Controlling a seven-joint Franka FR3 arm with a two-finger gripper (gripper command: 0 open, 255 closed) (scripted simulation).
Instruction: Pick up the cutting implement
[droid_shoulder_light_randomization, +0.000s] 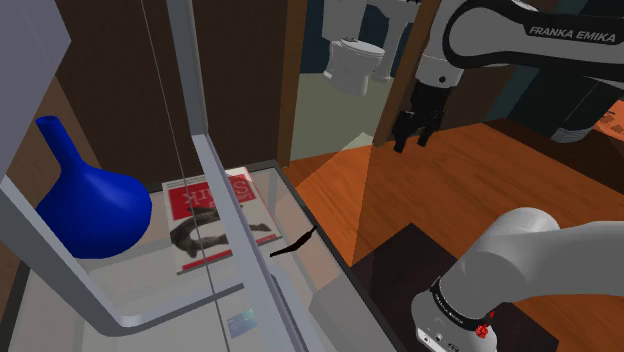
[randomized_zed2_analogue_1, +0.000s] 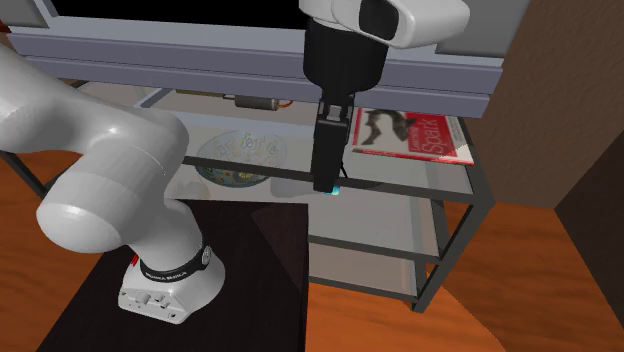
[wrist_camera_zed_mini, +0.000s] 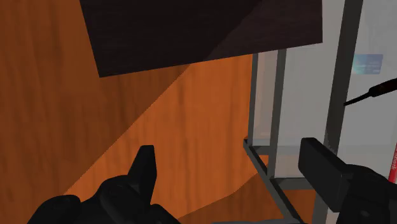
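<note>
The knife (droid_shoulder_light_randomization: 296, 243) is a thin, dark, curved thing lying on the glass top of the metal-framed table (droid_shoulder_light_randomization: 262, 168), at the edge nearest the arm and just beside the red-and-white magazine (droid_shoulder_light_randomization: 210, 215). In the wrist view I see its dark handle end (wrist_camera_zed_mini: 373, 93) over the glass, off beyond one finger.

My gripper (droid_shoulder_light_randomization: 414, 133) hangs above the orange wooden floor (droid_shoulder_light_randomization: 400, 190), well apart from the knife, with its fingers (wrist_camera_zed_mini: 146, 167) spread wide and nothing between them.

Containers: a blue vase (droid_shoulder_light_randomization: 88, 203) with a narrow neck stands on the same glass, on the far side of the magazine from the knife. Its mouth is in frame but I cannot see inside, so I cannot tell what it holds. In the second exterior view a shallow patterned dish (randomized_zed2_analogue_1: 241, 161) sits on glass beside the gripper (randomized_zed2_analogue_1: 327, 186); I cannot tell which shelf it rests on, or whether anything lies in it.

The dark stand (randomized_zed2_analogue_1: 250, 270) is beside the table.
</note>
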